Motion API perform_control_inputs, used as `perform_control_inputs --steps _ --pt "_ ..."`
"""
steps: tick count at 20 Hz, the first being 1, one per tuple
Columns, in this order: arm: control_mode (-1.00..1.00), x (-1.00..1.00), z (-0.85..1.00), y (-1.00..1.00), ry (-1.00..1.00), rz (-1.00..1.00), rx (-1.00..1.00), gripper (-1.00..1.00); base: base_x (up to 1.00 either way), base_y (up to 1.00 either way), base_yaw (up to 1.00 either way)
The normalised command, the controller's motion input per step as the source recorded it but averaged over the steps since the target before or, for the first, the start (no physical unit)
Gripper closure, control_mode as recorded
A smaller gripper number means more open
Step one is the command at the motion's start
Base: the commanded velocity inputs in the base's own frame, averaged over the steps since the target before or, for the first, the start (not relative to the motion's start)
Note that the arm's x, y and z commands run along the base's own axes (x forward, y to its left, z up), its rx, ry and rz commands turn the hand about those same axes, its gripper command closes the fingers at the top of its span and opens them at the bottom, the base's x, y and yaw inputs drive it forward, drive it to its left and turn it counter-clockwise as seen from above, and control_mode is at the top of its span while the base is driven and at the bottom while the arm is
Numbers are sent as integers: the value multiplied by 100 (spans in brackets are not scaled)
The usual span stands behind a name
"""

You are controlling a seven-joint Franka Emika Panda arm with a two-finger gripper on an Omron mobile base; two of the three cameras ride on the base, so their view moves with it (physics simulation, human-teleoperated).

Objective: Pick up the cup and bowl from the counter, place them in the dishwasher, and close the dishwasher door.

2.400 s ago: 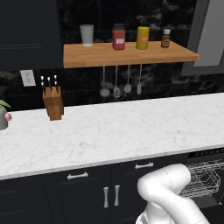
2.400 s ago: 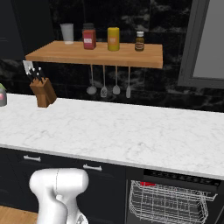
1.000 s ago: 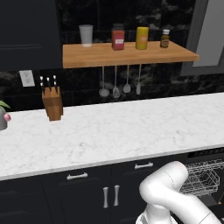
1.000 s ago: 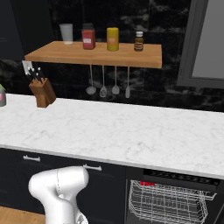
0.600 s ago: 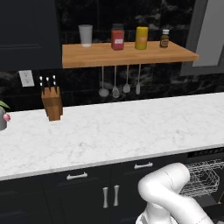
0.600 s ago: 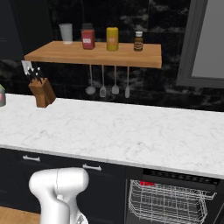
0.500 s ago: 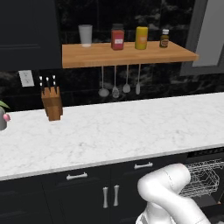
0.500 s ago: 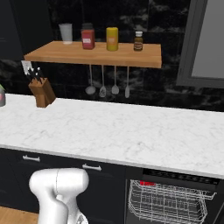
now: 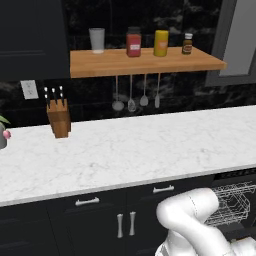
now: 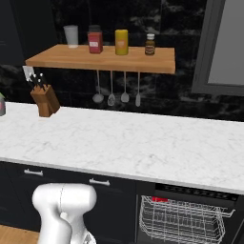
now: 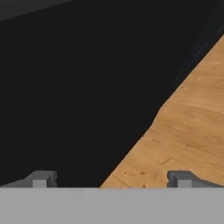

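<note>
1. My jaws are standing wide apart, gripping nothing, pointing at a black panel and a wooden floor.
2. The desk is lying bare across the middle, a knife block sitting at its left end.
3. The dishwasher is standing open below the desk's right end, its wire rack showing.

The claw, tips wide apart, faces a black panel beside wooden flooring.
</note>
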Motion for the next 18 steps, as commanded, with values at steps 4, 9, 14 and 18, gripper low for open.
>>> perform_control_inputs --steps 4,9,14,18 --pt "-100 100 -1 81 -40 -13 -3 -100 0 0 0" --pt "-100 100 -7 68 -40 -15 -2 -100 0 0 0" --pt "-100 100 -21 52 -51 -8 0 -100 0 0 0" --pt "-100 100 -23 62 -74 0 -1 -100 0 0 0"
